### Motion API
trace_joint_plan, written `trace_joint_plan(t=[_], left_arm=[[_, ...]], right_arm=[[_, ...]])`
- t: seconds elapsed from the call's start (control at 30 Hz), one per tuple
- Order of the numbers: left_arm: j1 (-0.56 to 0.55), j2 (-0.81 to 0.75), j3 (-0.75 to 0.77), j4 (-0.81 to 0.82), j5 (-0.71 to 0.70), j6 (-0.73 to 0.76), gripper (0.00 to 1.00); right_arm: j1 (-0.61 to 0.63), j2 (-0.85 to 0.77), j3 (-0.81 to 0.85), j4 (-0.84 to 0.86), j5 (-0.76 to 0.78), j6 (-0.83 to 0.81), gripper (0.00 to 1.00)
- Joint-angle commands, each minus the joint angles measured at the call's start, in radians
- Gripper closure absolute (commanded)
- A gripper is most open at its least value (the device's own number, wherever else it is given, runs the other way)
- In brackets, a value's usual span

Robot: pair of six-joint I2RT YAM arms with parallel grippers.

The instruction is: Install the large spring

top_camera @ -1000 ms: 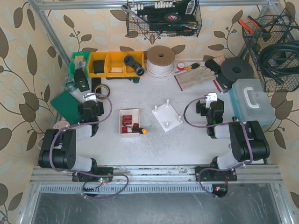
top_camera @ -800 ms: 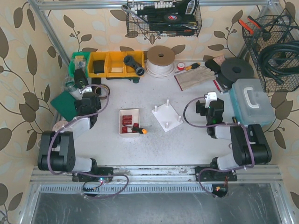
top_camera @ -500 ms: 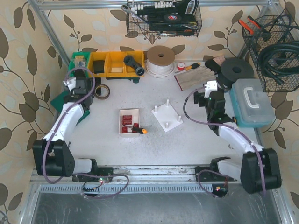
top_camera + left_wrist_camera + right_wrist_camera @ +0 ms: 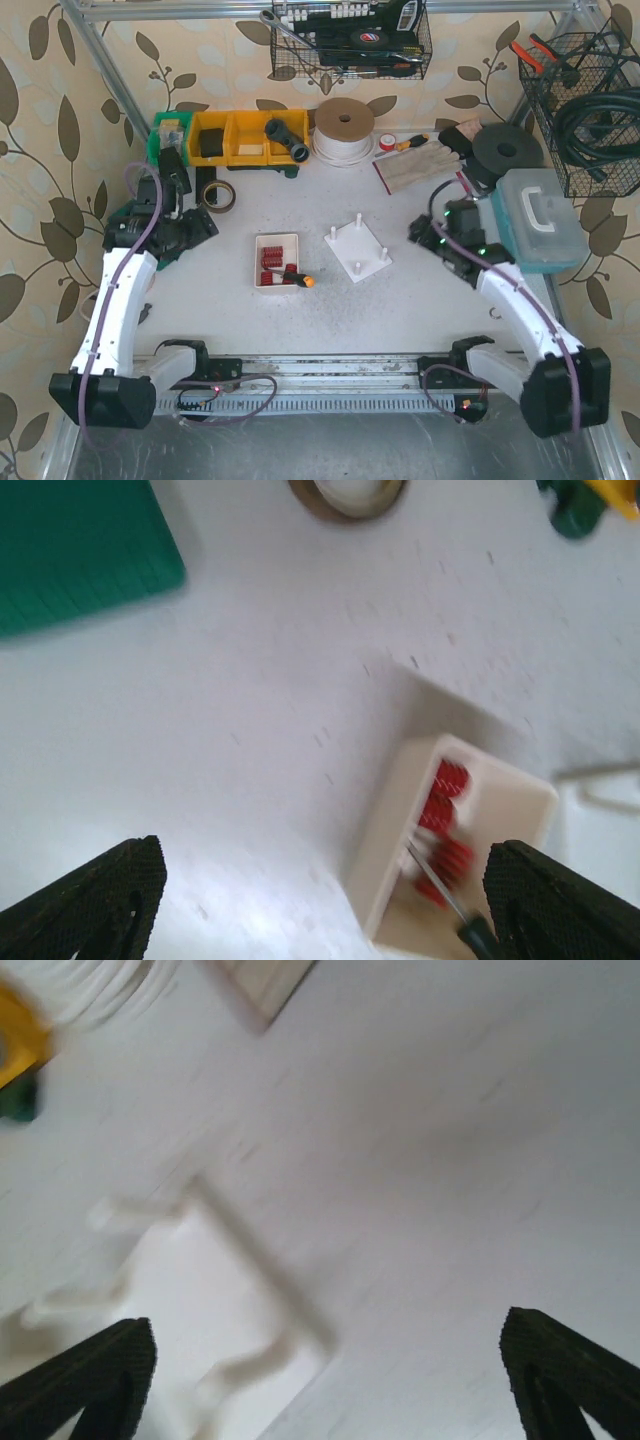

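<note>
The red springs (image 4: 269, 259) lay in a small white tray (image 4: 291, 243) near the middle of the desk (image 4: 400, 310), left of the white peg plate (image 4: 357, 250). They were short, bright red coils bunched along the tray's left side. From above they could be made out as separate red coils. An orange-handled screwdriver (image 4: 297, 279) rested across the tray's near end, its handle sticking out over the right rim.

In the left wrist view the tray (image 4: 500, 810) appeared at lower right, blurred. The red coils (image 4: 445, 810) ran in a line down its inner left side, and the screwdriver's thin shaft (image 4: 435, 875) crossed them. The left claw (image 4: 320, 910) was spread wide, its two dark fingers (image 4: 100, 900) at the bottom corners with bare desk and part of the tray between them. Seen from above, it (image 4: 190, 232) hovered well to the left of the tray, near the roll of tape (image 4: 219, 194) and over a green mat (image 4: 135, 222).

The right claw (image 4: 325, 1390) was likewise spread apart and held nothing. Its camera showed the peg plate (image 4: 190, 1300) smeared at lower left, upright pegs just discernible. From above, that claw (image 4: 425, 235) hung just right of the plate, with a pale blue plastic case (image 4: 538, 218) beyond the arm.
</note>
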Motion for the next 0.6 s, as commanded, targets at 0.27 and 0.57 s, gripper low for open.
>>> trace_joint_plan(t=[0.27,0.57], left_arm=[[-0.291,-0.281,-0.334,0.185,0.351,-0.711,0.11],[-0.632,-0.272,-0.379,0.394,0.016,-1.138,0.25]], right_arm=[[0.659,-0.230,-0.138,0.041,0.552,0.294,0.01],[0.660,-0.215,-0.138,0.061,0.558,0.275,0.01]])
